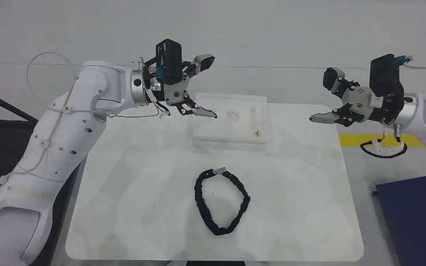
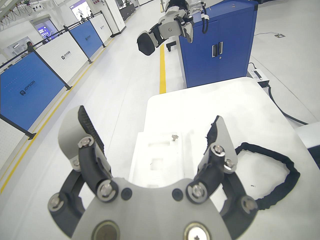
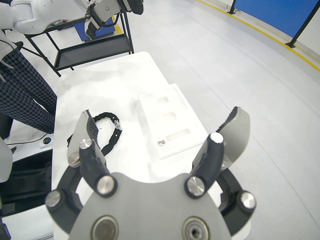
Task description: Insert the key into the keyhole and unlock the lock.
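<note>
- The key (image 1: 257,132) lies on the white foam tray (image 1: 213,130), just right of centre in the top view's upper half. The chain lock (image 1: 221,199) sits coiled mid-frame on the surface (image 1: 133,199), well apart from it.
- Left pincer (image 1: 203,88) upper left and right pincer (image 1: 323,98) upper right both hang spread wide, holding nothing.
- I'd pinch the key by its head (it's tiny, so go slow).
- The right wrist view shows the lock's metal end (image 3: 117,126) plainly, while the top view gives just a glint.
</note>
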Tool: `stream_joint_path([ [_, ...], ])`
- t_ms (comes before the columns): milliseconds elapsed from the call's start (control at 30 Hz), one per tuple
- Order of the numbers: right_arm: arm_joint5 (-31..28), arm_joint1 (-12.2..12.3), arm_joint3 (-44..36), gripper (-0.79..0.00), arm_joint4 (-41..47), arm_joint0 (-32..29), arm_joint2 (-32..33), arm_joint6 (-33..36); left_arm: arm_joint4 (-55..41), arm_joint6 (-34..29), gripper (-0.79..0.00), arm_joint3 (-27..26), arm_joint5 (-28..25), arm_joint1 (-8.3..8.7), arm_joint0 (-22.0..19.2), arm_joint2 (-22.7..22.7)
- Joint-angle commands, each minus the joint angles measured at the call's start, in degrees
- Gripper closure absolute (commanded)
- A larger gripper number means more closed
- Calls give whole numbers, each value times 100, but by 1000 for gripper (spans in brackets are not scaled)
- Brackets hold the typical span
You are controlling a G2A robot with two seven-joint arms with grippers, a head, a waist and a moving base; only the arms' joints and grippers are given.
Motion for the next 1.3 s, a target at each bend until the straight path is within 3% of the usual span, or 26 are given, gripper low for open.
stream_joint_path([
  [0,113,-14,-107,-785,16,-76,23,-15,0,0,-785,0,0,0,0,0],
  [233,797,-162,-372,-785,49,-198,-14,299,0,0,-785,0,0,0,0,0],
  [467,2283,-442,-596,-785,443,-243,-251,1010,0,0,-785,0,0,0,0,0],
  [667,3480,-763,-727,-785,282,-237,-568,1549,0,0,-785,0,0,0,0,0],
  [767,3950,-971,-754,-785,64,-222,-786,1704,0,0,-785,0,0,0,0,0],
  [1267,6036,-2365,358,-785,1256,219,-1614,2619,0,0,-785,0,0,0,0,0],
])
